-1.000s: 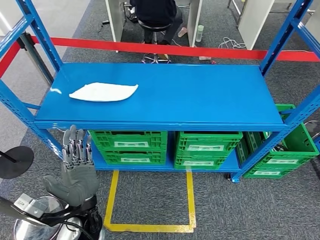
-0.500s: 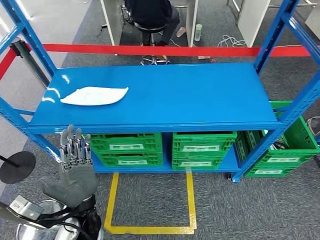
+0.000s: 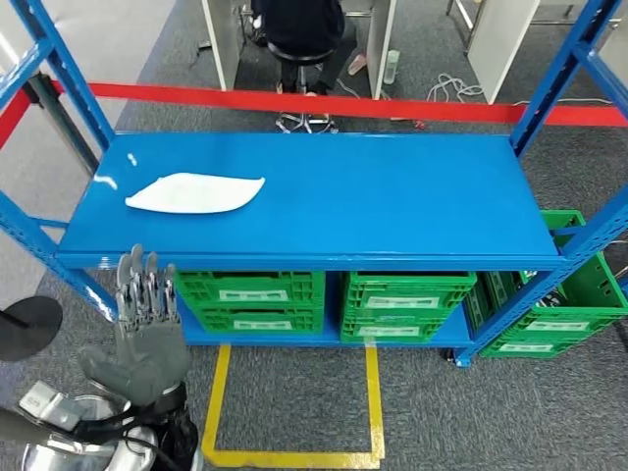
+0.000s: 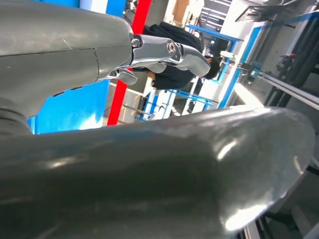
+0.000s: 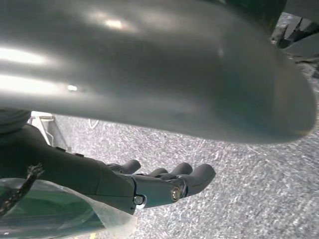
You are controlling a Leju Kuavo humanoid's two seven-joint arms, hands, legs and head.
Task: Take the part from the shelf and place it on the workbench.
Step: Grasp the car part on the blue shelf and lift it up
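1 blue shelf (image 3: 385, 201) spanned the head view, its top deck bare but for 1 white part (image 3: 194, 193). Under the deck sat 4 green crates in 2 stacks of 2 (image 3: 251, 300) (image 3: 407, 304), and more green crates (image 3: 562, 309) stood outside the right upright; their number could not be told. 1 red tape (image 3: 348, 101) ran behind the shelf. Grey carpet (image 3: 459, 412) covered the floor, marked with 1 yellow outline (image 3: 296, 456) in front of the crates. Beyond the tape, 1 person (image 3: 300, 25) sat on a stool between white desk panels.

The part lay flat on the deck's left half, about midway between the front and back edges, long and leaf-shaped; its long axis ran left to right along the shelf, with the pointed tip toward the right.

1 left hand (image 3: 146, 339) stood raised below the deck's front edge, left of the crates, fingers straight and upward, holding nothing and apart from the part. The right hand (image 5: 165, 186) hung over carpet, fingers loosely extended and empty.
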